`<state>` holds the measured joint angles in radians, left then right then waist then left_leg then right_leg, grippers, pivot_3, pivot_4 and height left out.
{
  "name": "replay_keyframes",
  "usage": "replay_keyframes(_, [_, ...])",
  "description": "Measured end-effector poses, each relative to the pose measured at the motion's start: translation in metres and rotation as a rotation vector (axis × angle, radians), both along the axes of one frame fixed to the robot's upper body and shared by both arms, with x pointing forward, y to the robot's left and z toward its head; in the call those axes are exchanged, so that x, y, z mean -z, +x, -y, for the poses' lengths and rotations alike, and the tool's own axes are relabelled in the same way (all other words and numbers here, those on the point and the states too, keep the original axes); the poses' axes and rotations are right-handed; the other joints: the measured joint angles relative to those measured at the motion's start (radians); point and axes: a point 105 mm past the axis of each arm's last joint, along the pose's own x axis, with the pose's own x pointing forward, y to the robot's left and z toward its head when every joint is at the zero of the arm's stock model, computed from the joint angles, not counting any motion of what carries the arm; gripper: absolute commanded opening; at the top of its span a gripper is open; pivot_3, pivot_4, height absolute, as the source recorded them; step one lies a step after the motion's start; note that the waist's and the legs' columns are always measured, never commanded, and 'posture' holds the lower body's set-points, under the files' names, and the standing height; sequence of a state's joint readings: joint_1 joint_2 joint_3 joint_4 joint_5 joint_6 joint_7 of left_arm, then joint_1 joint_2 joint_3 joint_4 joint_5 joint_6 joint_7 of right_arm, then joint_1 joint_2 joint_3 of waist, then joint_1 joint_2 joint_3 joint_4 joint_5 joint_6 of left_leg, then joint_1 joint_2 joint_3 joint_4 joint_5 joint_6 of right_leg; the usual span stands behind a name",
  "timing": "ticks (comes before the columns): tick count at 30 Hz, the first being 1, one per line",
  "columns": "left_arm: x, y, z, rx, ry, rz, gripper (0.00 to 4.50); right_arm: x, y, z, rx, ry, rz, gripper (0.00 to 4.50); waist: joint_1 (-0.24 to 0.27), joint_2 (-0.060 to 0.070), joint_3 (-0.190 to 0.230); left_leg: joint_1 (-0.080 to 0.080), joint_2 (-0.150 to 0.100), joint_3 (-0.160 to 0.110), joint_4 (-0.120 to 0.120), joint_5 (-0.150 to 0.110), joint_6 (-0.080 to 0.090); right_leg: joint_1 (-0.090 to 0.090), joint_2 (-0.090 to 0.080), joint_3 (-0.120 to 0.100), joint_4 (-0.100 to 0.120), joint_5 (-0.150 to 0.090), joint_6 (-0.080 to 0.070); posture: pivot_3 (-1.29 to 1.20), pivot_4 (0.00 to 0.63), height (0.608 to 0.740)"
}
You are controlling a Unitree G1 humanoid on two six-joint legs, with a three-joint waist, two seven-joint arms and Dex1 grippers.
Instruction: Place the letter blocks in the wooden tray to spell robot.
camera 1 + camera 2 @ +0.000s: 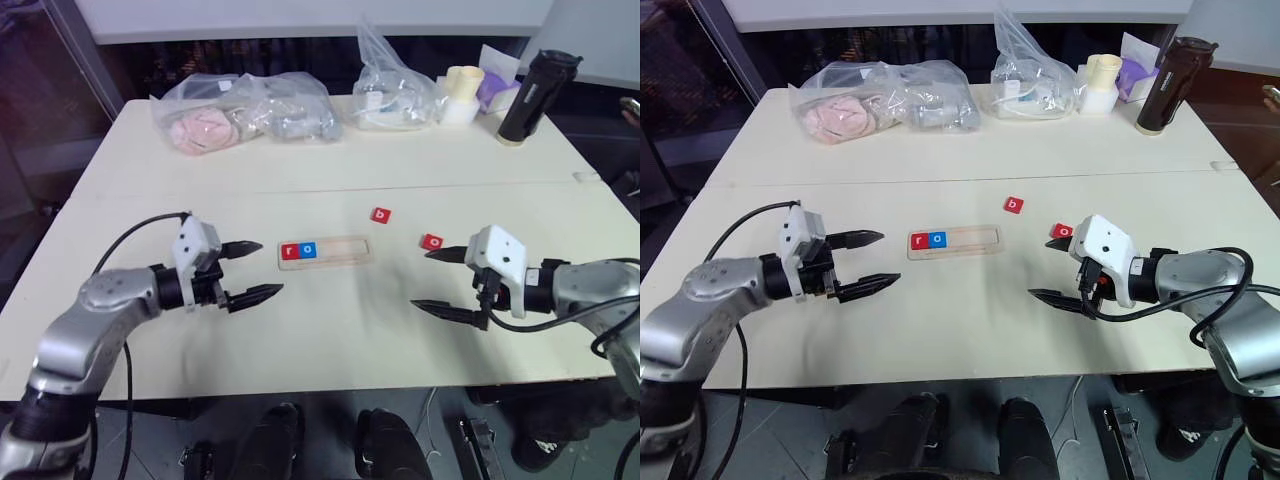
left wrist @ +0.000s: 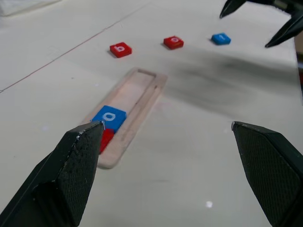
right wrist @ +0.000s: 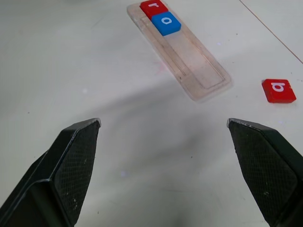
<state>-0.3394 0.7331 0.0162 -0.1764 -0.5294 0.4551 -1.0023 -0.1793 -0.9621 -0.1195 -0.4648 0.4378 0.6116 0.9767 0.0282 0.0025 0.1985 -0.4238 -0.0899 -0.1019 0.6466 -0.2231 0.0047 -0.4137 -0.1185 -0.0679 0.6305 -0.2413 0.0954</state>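
Note:
The wooden tray (image 1: 340,250) lies at the table's middle with a red "r" block (image 1: 290,251) and a blue "o" block (image 1: 308,250) at its left end. A red "b" block (image 1: 381,215) lies loose behind and to the right of the tray. Further right sits a red "o" block (image 1: 432,242). The left wrist view picks out a blue block (image 2: 221,38) beyond that one, near the right gripper's fingers (image 2: 284,33). My left gripper (image 1: 268,268) hovers open and empty just left of the tray. My right gripper (image 1: 420,280) is open and empty to the tray's right, beside the red "o".
Clear plastic bags (image 1: 245,110) of items, a cream cup (image 1: 463,92) and a dark bottle (image 1: 530,97) stand along the table's far edge. A seam (image 1: 300,190) crosses the tabletop behind the tray.

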Motion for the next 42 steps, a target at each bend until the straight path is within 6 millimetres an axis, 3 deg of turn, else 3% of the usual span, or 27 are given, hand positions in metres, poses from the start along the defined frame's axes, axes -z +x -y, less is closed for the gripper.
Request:
replay_keyframes(9, [0.025,0.056,0.001,0.146,0.092,-0.065,4.50,0.002,-0.005,-0.008,0.007,0.009,0.013,4.43,0.016,-0.002,0.000,-0.002,-0.001,0.004,0.001,0.000,0.001,-0.002,0.000,0.001,0.000,0.002,0.003,0.00,0.150,0.740])
replay_keyframes(17, [0.032,0.081,0.011,0.199,0.165,-0.082,4.50,0.008,-0.013,-0.008,0.039,0.012,-0.005,4.43,0.011,-0.005,0.001,-0.002,0.000,0.010,0.002,-0.001,0.003,-0.004,0.000,0.005,0.000,0.004,0.006,0.00,0.150,0.740])
replay_keyframes(27, [0.051,0.085,0.020,0.218,0.224,-0.114,4.50,0.007,-0.015,-0.011,0.042,0.022,-0.003,4.43,0.010,-0.005,0.001,-0.002,0.000,0.014,0.004,-0.002,0.005,-0.004,0.000,0.009,0.000,0.005,0.009,0.00,0.150,0.740])
replay_keyframes(42, [0.060,0.091,0.039,0.202,0.256,-0.085,4.50,0.010,-0.016,-0.010,0.048,0.020,-0.011,4.43,0.011,-0.006,0.001,-0.002,0.000,0.015,0.005,-0.002,0.005,-0.004,0.000,0.010,0.001,0.006,0.010,0.00,0.150,0.740])
